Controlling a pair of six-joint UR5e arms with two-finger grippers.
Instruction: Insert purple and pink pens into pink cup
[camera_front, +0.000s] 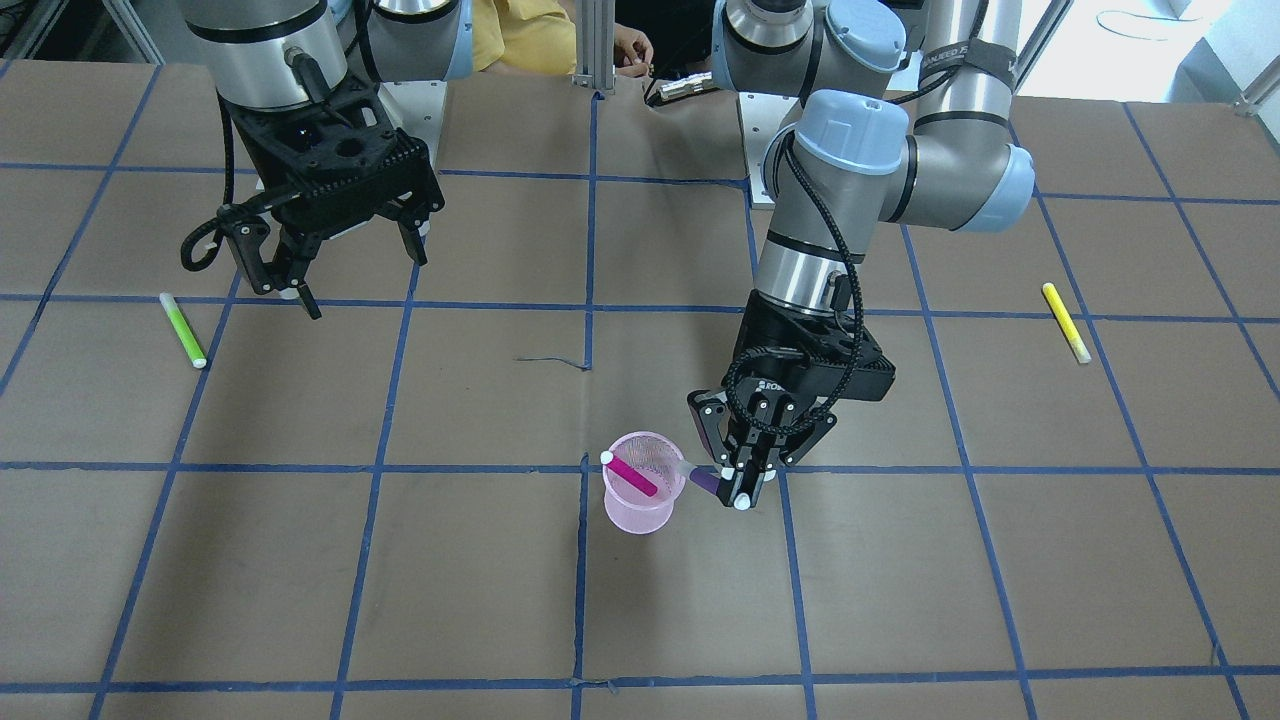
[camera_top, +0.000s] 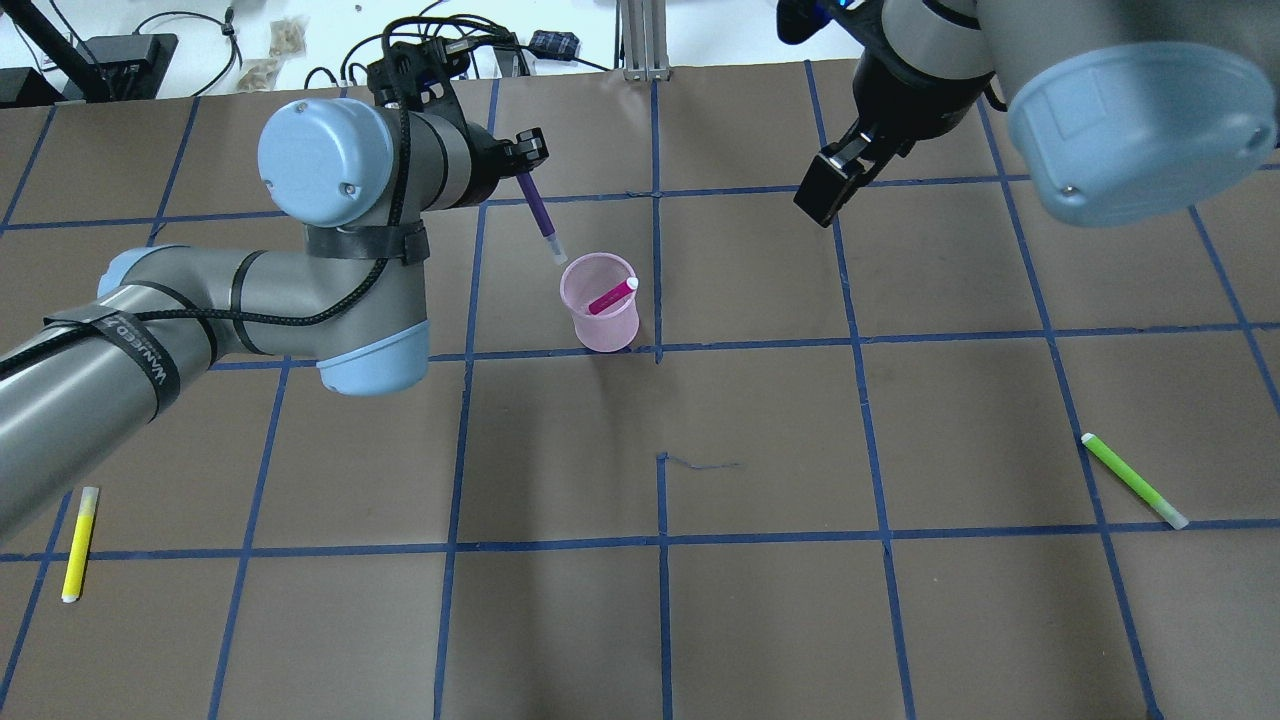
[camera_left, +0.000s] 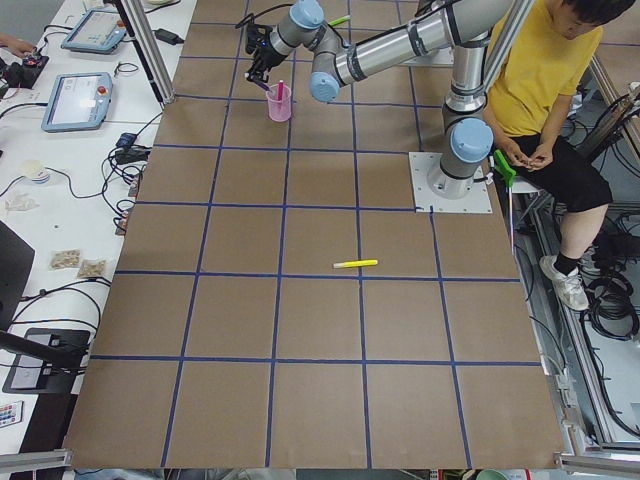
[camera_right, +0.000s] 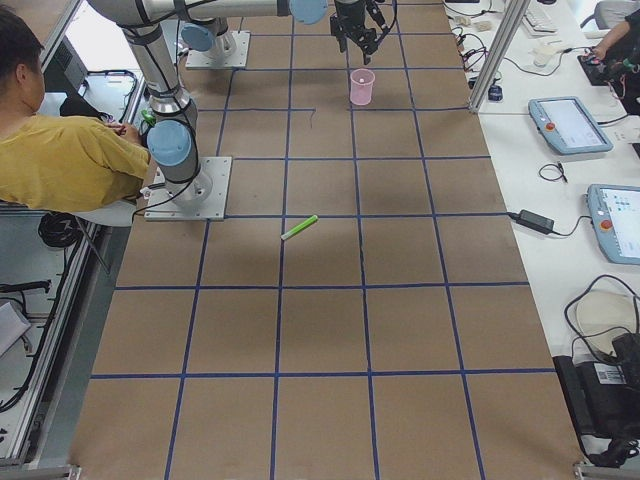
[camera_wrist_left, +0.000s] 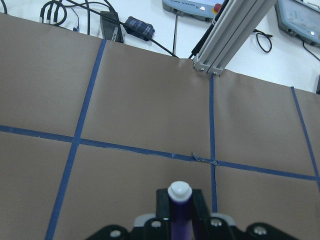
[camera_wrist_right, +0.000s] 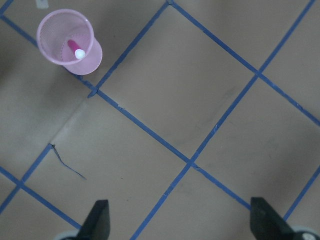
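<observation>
On my feed the left pincer (camera_front: 741, 496) is clenched on the purple pen (camera_top: 539, 213), gripping it near its upper end. The pen hangs tilted, and its pale lower tip sits right at the rim of the pink cup (camera_top: 601, 327), on the side nearest that arm. I cannot tell whether the tip touches the rim. Most of the pen's length is outside the cup. In the left wrist view I see the pen's white end cap between the black fingers (camera_wrist_left: 197, 200).

The cup stands upright on the bench (camera_front: 480, 600), just beside a crossing of the blue tape lines. The pink pen (camera_top: 611, 297) is inside it, leaning, with its white end resting against the rim.

The right pincer (camera_front: 358, 274) is released, its jaws spread wide. It hovers above the bench, well apart from the cup. Its wrist camera looks down on the cup from a distance, with both fingertips at the bottom edge.

A yellow pen (camera_front: 1066, 322) lies flat on the bench out on the left arm's side. A green pen (camera_front: 183, 331) lies flat on the right arm's side. Both are far from the cup.
</observation>
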